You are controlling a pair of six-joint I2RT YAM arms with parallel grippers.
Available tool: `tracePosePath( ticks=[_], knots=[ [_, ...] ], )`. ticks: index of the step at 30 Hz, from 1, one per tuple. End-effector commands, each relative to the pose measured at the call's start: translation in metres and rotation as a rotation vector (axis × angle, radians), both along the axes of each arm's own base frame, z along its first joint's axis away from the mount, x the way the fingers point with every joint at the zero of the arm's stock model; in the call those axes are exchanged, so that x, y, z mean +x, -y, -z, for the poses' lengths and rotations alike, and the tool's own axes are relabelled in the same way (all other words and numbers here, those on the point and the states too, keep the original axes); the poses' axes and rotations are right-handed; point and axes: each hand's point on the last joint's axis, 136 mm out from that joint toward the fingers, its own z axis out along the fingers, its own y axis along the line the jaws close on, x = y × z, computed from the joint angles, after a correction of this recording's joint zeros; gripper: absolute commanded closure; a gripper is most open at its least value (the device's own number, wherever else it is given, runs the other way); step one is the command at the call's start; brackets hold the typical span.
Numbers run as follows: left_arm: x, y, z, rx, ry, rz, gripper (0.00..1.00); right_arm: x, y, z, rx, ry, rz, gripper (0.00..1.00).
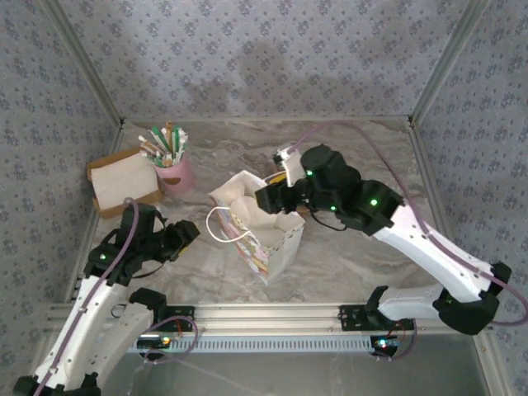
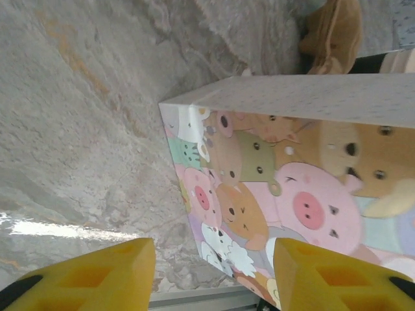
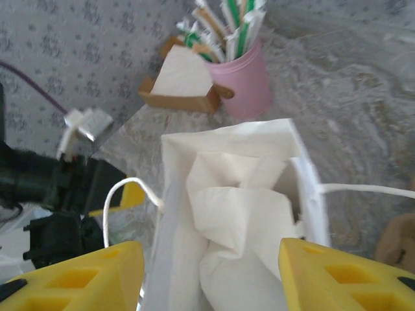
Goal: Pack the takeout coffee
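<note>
Standing spread and empty, the left hand faces the printed side of the white bag on the worktop. The right hand, also spread, hovers over the bag's mouth; crumpled paper lies inside; the takeout coffee's position cannot be told.

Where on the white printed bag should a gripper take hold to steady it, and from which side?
Probably the top rim of the bag, from above: it stands upright and open, so the thin edge fits between jaws. The tissue paper fills the middle, so stay at the edge.
</note>
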Motion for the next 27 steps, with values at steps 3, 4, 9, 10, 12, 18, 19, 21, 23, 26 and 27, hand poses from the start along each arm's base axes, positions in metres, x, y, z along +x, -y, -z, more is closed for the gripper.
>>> tracePosePath(
  ticks=[3, 4, 9, 10, 12, 18, 19, 21, 23, 26, 27],
  knots=[
    [0.021, 0.033, 0.005, -0.066, 0.044, 0.034, 0.51, 0.01, 0.062, 0.002, 0.011, -0.017, 0.177, 0.37],
    [0.025, 0.039, 0.008, -0.061, 0.042, 0.042, 0.51, 0.012, 0.075, 0.006, 0.008, -0.021, 0.214, 0.35],
    [0.047, 0.054, 0.021, -0.025, 0.051, 0.056, 0.54, 0.021, 0.14, 0.026, -0.068, 0.002, 0.423, 0.0],
    [0.053, 0.056, 0.023, -0.021, 0.057, 0.055, 0.55, 0.022, 0.153, 0.031, -0.084, 0.007, 0.463, 0.0],
    [0.063, 0.063, 0.025, -0.024, 0.064, 0.061, 0.56, 0.022, 0.172, 0.038, -0.098, 0.011, 0.523, 0.0],
    [0.091, 0.077, 0.024, 0.011, 0.085, 0.084, 0.58, 0.026, 0.207, 0.073, -0.102, -0.02, 0.64, 0.0],
    [0.096, 0.079, 0.024, 0.019, 0.088, 0.086, 0.58, 0.026, 0.212, 0.079, -0.106, -0.017, 0.658, 0.0],
    [0.106, 0.085, 0.023, 0.013, 0.097, 0.093, 0.58, 0.028, 0.222, 0.089, -0.115, -0.011, 0.7, 0.0],
    [0.117, 0.096, 0.022, -0.002, 0.107, 0.111, 0.59, 0.031, 0.231, 0.097, -0.116, 0.013, 0.734, 0.0],
    [0.13, 0.101, 0.019, 0.024, 0.12, 0.128, 0.6, 0.037, 0.247, 0.104, -0.118, 0.083, 0.804, 0.0],
    [0.131, 0.099, 0.016, 0.042, 0.127, 0.126, 0.6, 0.039, 0.252, 0.105, -0.117, 0.106, 0.829, 0.0]
  ],
)
